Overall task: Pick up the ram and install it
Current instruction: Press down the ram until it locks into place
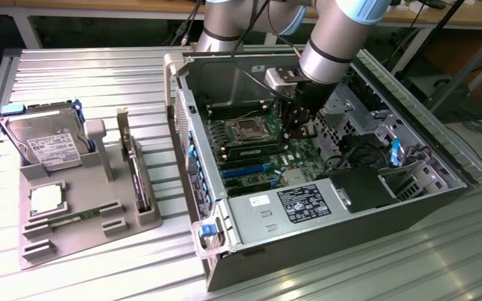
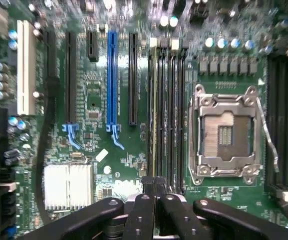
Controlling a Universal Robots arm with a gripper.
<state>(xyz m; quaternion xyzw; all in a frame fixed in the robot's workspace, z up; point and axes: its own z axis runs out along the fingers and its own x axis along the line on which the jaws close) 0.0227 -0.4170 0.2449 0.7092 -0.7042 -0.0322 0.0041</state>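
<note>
A ram stick (image 1: 253, 150) stands edge-up in a memory slot on the motherboard, beside the empty processor socket (image 1: 245, 128). In the wrist view it is a thin greenish line (image 2: 152, 115) among the black slots. My gripper (image 1: 298, 130) is down inside the open computer case, just above the slots. Its black fingers are shut together, and their tips (image 2: 156, 182) sit over one end of that stick. Whether they touch it I cannot tell. A second green ram stick (image 1: 69, 219) stands edge-up in the grey tray (image 1: 115, 232).
The tray at the exterior view's left also holds a hard drive (image 1: 48, 141), a silver processor chip (image 1: 47, 197) and an upright expansion card (image 1: 133, 169). The case walls (image 1: 182, 113), drive bays (image 1: 391, 163) and cables (image 1: 350, 150) crowd the arm. Blue and black card slots (image 2: 112, 75) run beside the memory slots.
</note>
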